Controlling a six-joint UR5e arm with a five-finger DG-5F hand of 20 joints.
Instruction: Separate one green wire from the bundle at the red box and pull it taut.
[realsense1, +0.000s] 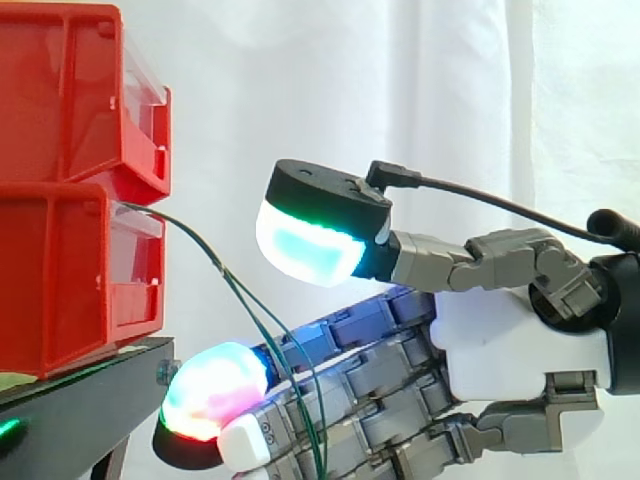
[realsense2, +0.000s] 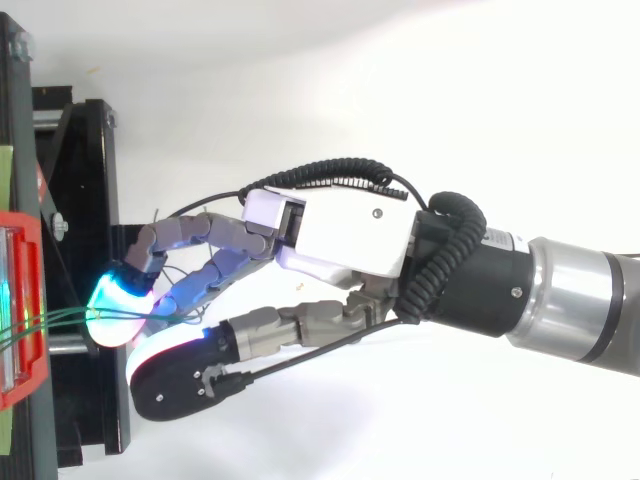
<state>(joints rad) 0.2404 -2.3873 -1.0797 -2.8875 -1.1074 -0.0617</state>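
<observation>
- The hand (realsense1: 520, 340) is held open: the fingers are stretched out almost straight toward the red box (realsense1: 60, 280), and the thumb is raised well above them, so a wide gap is left between.
- Nothing is pinched. The thumb pad (realsense1: 305, 250) is kept clear of everything, and it is judged to be poised for closing down once a single strand has been picked out.
- The green wires (realsense1: 215, 262) are seen to leave the front of the lower red box, arch outward and fall across the outstretched fingers. Whether a strand is threaded between two fingers cannot be told.
- In the top view the wires (realsense2: 60, 320) are drawn as a thin bundle from the box to the glowing fingertip (realsense2: 115, 300), which is placed just beside the box front, presumably so that one strand can be teased away near its root.
- The wires hang slack in a curve; nothing is judged taut yet.
- The boxes are stacked on a black stand (realsense1: 70, 410), under whose edge the lower fingertip (realsense1: 215, 390) is reached.
</observation>
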